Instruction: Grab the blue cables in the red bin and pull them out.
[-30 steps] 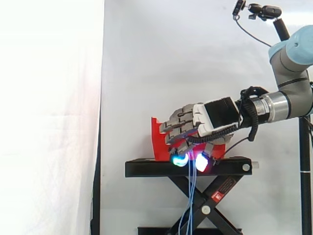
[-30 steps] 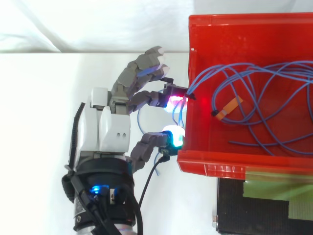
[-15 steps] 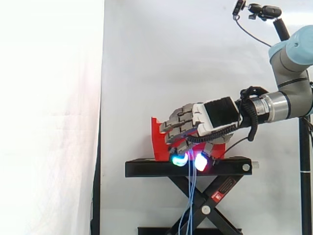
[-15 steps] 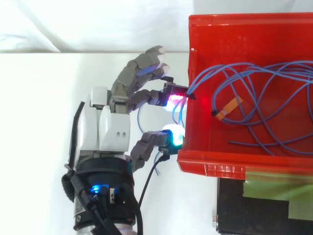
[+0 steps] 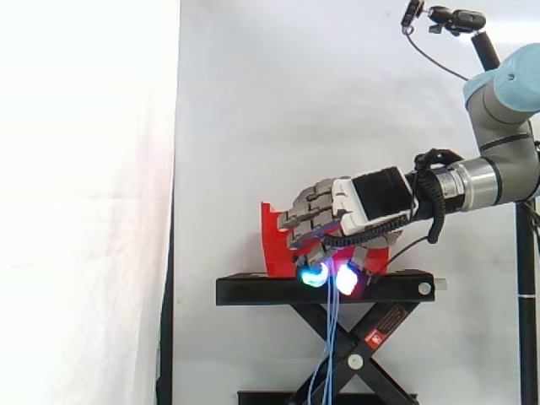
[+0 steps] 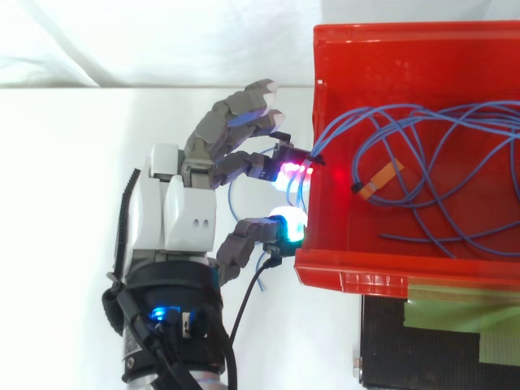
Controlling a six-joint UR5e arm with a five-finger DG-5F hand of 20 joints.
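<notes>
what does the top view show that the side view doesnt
Top view: the inside of the red bin, where the blue cables lie in tangled loops with an orange tag among them. Side view: the black stand under the bin with its scissor legs, cable ends hanging down in front of it below the hand, and the arm coming in from the right. Both: the hand at the bin's outer wall, with cables leaving the bin beside it.
</notes>
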